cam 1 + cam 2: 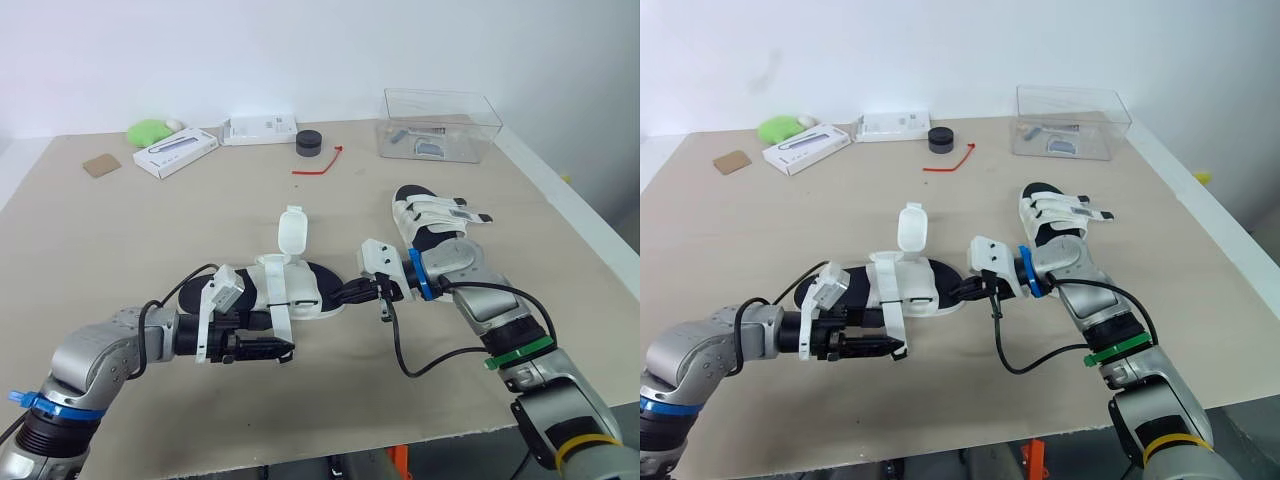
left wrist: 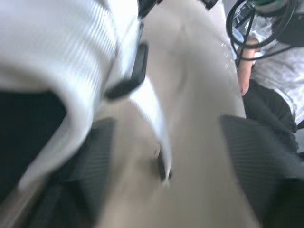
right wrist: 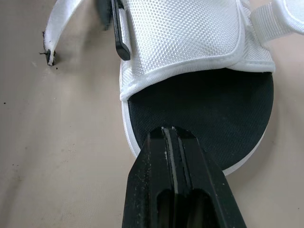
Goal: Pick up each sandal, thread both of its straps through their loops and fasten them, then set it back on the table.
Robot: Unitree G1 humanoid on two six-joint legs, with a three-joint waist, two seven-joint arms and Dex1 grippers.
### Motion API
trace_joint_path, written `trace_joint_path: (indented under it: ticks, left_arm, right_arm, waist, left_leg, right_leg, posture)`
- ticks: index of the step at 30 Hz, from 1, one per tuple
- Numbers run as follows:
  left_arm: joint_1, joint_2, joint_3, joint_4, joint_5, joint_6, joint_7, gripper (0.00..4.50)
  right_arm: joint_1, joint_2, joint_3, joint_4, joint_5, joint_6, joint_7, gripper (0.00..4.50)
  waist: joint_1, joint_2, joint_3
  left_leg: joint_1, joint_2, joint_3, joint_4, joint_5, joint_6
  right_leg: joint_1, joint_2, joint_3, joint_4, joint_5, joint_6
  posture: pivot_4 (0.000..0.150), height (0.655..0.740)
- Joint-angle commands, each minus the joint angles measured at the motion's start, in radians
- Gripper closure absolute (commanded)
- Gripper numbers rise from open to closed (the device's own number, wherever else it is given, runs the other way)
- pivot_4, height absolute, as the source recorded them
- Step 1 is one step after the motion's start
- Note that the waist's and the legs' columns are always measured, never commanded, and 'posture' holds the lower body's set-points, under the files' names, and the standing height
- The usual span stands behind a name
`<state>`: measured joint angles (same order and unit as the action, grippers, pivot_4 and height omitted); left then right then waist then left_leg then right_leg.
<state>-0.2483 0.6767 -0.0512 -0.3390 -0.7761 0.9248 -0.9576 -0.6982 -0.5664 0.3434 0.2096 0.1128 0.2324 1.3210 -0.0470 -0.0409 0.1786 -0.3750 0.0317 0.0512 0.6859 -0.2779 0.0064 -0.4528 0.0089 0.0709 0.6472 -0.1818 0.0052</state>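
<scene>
My table (image 1: 90,240) has bare room from mid-table to its near edge, with the white boxes (image 1: 176,152) close together along the far edge. The unfastened sandal (image 1: 300,285) lies mid-table and the strapped sandal (image 1: 430,215) beside my right arm. My right pincer (image 3: 172,135), pressed together, touches the unfastened sandal's toe end. My left pincer (image 1: 270,350) is spread, the loose strap (image 1: 281,320) hanging between its fingers.

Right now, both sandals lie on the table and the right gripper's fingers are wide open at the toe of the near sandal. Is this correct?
Not fully. The right gripper is shut, its fingers pressed together at the toe of the near sandal, as the right wrist view shows. The rest holds: both lie on the table.
</scene>
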Motion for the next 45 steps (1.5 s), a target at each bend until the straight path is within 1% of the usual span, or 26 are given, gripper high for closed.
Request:
trace_joint_path:
  ticks: [1, 2, 4, 5, 10, 16, 20, 23, 25, 26, 28, 30, 33, 34, 36, 37, 39, 40, 41, 42, 44, 45]
  left_arm:
    - [-0.008, 0.005, 0.002, -0.015, -0.023, 0.013, -0.014, 2.78]
    - [0.003, 0.018, -0.002, -0.028, -0.031, 0.02, -0.031, 3.37]
    - [0.024, 0.04, -0.009, -0.048, -0.035, 0.027, -0.053, 4.3]
    - [0.036, 0.051, -0.01, -0.059, -0.039, 0.031, -0.063, 4.42]
    - [0.1, 0.086, 0.025, -0.122, -0.105, 0.071, -0.07, 4.42]
    - [0.205, 0.106, 0.06, -0.201, -0.148, 0.079, -0.03, 4.42]
    - [0.182, 0.094, 0.08, -0.183, -0.147, 0.089, 0.029, 4.42]
    - [0.161, 0.127, 0.068, -0.191, -0.115, 0.048, -0.007, 4.42]
    - [0.153, 0.166, 0.049, -0.21, -0.078, -0.001, -0.058, 3.88]
    - [0.141, 0.203, 0.037, -0.226, -0.043, -0.047, -0.103, 3.44]
    - [0.104, 0.285, 0.019, -0.253, 0.044, -0.168, -0.209, 2.8]
    - [0.058, 0.35, 0.021, -0.254, 0.097, -0.268, -0.304, 1.84]
    - [-0.023, 0.378, 0.017, -0.216, 0.153, -0.395, -0.38, 0.42]
    - [-0.05, 0.379, 0.009, -0.201, 0.188, -0.447, -0.399, 0.08]
    - [-0.142, 0.355, -0.009, -0.147, 0.275, -0.584, -0.421, 0.08]
    - [-0.19, 0.325, -0.013, -0.114, 0.313, -0.656, -0.414, 0.08]
    - [-0.275, 0.243, -0.041, -0.016, 0.444, -0.914, -0.386, 0.08]
    - [-0.291, 0.21, -0.055, 0.026, 0.487, -1.007, -0.384, 0.08]
    - [-0.286, 0.172, -0.072, 0.07, 0.531, -1.125, -0.38, 0.08]
    - [-0.264, 0.145, -0.093, 0.094, 0.547, -1.196, -0.393, 0.08]
    - [-0.224, 0.11, -0.13, 0.115, 0.564, -1.298, -0.408, 0.08]
    - [-0.209, 0.101, -0.148, 0.109, 0.561, -1.316, -0.417, 0.08]
  right_arm:
    - [0.008, -0.022, -0.023, -0.028, 0.0, 0.007, -0.005, 4.5]
    - [0.009, -0.024, -0.023, -0.029, 0.0, 0.008, -0.004, 4.5]
    - [0.01, -0.026, -0.023, -0.031, 0.001, 0.009, -0.005, 4.5]
    - [0.011, -0.027, -0.023, -0.032, 0.001, 0.009, -0.006, 4.5]
    - [0.015, -0.029, -0.022, -0.036, 0.003, 0.007, -0.01, 4.5]
    - [0.018, -0.029, -0.022, -0.033, 0.004, 0.004, -0.01, 4.5]
    - [0.008, -0.023, -0.02, -0.018, 0.001, -0.003, -0.008, 4.5]
    - [0.001, -0.019, -0.018, -0.009, 0.0, -0.007, -0.006, 4.5]
    - [-0.007, -0.016, -0.016, 0.001, -0.002, -0.011, -0.004, 4.5]
    - [-0.012, -0.014, -0.015, 0.008, -0.003, -0.014, -0.002, 4.5]
    - [-0.02, -0.013, -0.014, 0.02, -0.005, -0.019, 0.003, 4.5]
    - [-0.026, -0.014, -0.013, 0.03, -0.006, -0.025, 0.009, 4.5]
    - [-0.033, -0.013, -0.012, 0.045, -0.009, -0.033, 0.017, 4.5]
    - [-0.034, -0.013, -0.01, 0.049, -0.01, -0.035, 0.019, 4.5]
    - [-0.039, -0.011, -0.008, 0.059, -0.012, -0.041, 0.023, 4.5]
    - [-0.041, -0.01, -0.007, 0.061, -0.012, -0.04, 0.025, 4.5]
    - [-0.048, -0.005, -0.005, 0.068, -0.014, -0.042, 0.025, 4.5]
    - [-0.051, -0.002, -0.005, 0.071, -0.015, -0.043, 0.025, 4.5]
    - [-0.054, 0.001, -0.005, 0.074, -0.015, -0.043, 0.025, 4.5]
    - [-0.055, 0.003, -0.006, 0.075, -0.016, -0.043, 0.025, 4.5]
    - [-0.053, 0.003, -0.007, 0.072, -0.018, -0.043, 0.025, 4.5]
    - [-0.049, -0.001, -0.008, 0.066, -0.018, -0.04, 0.027, 4.5]
  waist:
    - [0.0, 0.0, 0.0]
    - [0.0, 0.0, 0.0]
    - [0.0, 0.0, 0.0]
    - [0.0, 0.0, 0.0]
    - [0.0, 0.0, 0.0]
    - [0.0, 0.0, 0.0]
    - [0.0, 0.0, 0.0]
    - [0.0, 0.0, 0.0]
    - [0.0, 0.0, 0.0]
    - [0.0, 0.0, 0.0]
    - [0.0, 0.0, 0.0]
    - [0.001, 0.0, 0.0]
    - [0.001, 0.0, 0.001]
    - [0.001, 0.0, 0.001]
    - [0.001, 0.0, 0.001]
    - [0.001, 0.0, 0.001]
    - [0.003, 0.0, 0.001]
    - [0.003, 0.0, 0.001]
    - [0.002, 0.0, 0.0]
    - [0.0, 0.0, 0.0]
    - [-0.003, 0.001, 0.0]
    - [-0.003, 0.001, 0.0]
  left_leg:
    - [0.0, 0.0, 0.0, 0.0, 0.0, 0.0]
    - [0.0, 0.0, 0.0, 0.0, 0.0, 0.0]
    - [0.0, 0.0, 0.0, 0.0, 0.0, 0.0]
    - [0.0, 0.0, 0.0, 0.0, 0.0, 0.0]
    - [0.0, 0.0, 0.0, 0.0, 0.0, 0.0]
    - [0.0, 0.0, 0.0, 0.0, 0.0, 0.0]
    - [0.0, 0.0, 0.0, 0.0, 0.0, 0.0]
    - [0.0, 0.0, 0.0, 0.0, 0.0, 0.0]
    - [0.0, 0.0, 0.0, 0.0, 0.0, 0.0]
    - [0.0, 0.0, 0.0, 0.0, 0.0, 0.0]
    - [0.0, 0.0, 0.0, 0.0, 0.0, 0.0]
    - [0.0, 0.0, 0.001, 0.0, 0.0, 0.0]
    - [0.0, 0.0, 0.002, 0.0, 0.0, -0.001]
    - [0.0, 0.0, 0.002, 0.0, 0.0, -0.001]
    - [-0.001, 0.0, 0.002, 0.0, 0.0, -0.001]
    - [-0.001, -0.001, 0.002, 0.0, 0.0, -0.001]
    - [0.0, -0.001, 0.002, 0.0, 0.0, -0.001]
    - [0.0, -0.001, 0.002, 0.0, 0.0, -0.001]
    - [0.0, -0.001, 0.002, 0.0, 0.0, -0.001]
    - [0.0, -0.001, 0.003, 0.0, 0.0, -0.001]
    - [0.001, -0.001, 0.005, 0.0, -0.001, 0.0]
    - [0.001, 0.0, 0.006, 0.0, -0.001, 0.001]
  right_leg:
    - [0.0, 0.0, 0.0, 0.0, 0.0, 0.0]
    - [0.0, 0.0, 0.0, 0.0, 0.0, 0.0]
    - [0.0, 0.0, 0.0, 0.0, 0.0, 0.0]
    - [0.0, 0.0, 0.0, 0.0, 0.0, 0.0]
    - [0.0, 0.0, 0.0, 0.0, 0.0, 0.0]
    - [0.0, 0.0, 0.0, 0.0, -0.001, 0.0]
    - [0.0, 0.0, 0.0, 0.0, -0.001, 0.0]
    - [0.0, 0.0, 0.0, 0.0, -0.001, 0.0]
    - [0.0, 0.0, 0.0, 0.0, -0.001, 0.0]
    - [0.0, 0.0, 0.0, 0.0, -0.001, -0.001]
    - [0.0, 0.0, -0.001, 0.0, -0.001, -0.001]
    - [0.0, 0.0, -0.001, -0.001, -0.003, -0.005]
    - [0.0, 0.0, 0.0, -0.001, -0.003, -0.005]
    - [0.0, 0.0, 0.0, -0.001, -0.004, -0.005]
    - [0.0, 0.0, 0.0, -0.001, -0.004, -0.005]
    - [0.0, 0.0, -0.001, -0.001, -0.004, -0.005]
    - [0.001, 0.0, 0.0, -0.001, -0.002, -0.003]
    - [0.001, 0.0, 0.0, -0.001, -0.001, -0.001]
    - [0.001, 0.0, 0.0, -0.001, -0.001, -0.001]
    - [0.001, 0.0, 0.001, -0.002, 0.0, -0.001]
    - [0.001, 0.0, 0.003, -0.001, 0.0, 0.0]
    - [0.001, 0.0, 0.004, -0.001, 0.0, -0.001]
  posture:
    - [0.15, 0.74]
    - [0.15, 0.74]
    - [0.15, 0.74]
    - [0.15, 0.74]
    - [0.15, 0.74]
    - [0.15, 0.74]
    - [0.15, 0.74]
    - [0.15, 0.74]
    - [0.15, 0.74]
    - [0.15, 0.74]
    - [0.15, 0.74]
    - [0.15, 0.74]
    - [0.15, 0.74]
    - [0.15, 0.74]
    - [0.15, 0.74]
    - [0.15, 0.74]
    - [0.15, 0.74]
    - [0.15, 0.74]
    - [0.15, 0.74]
    - [0.15, 0.74]
    - [0.15, 0.74]
    - [0.15, 0.74]
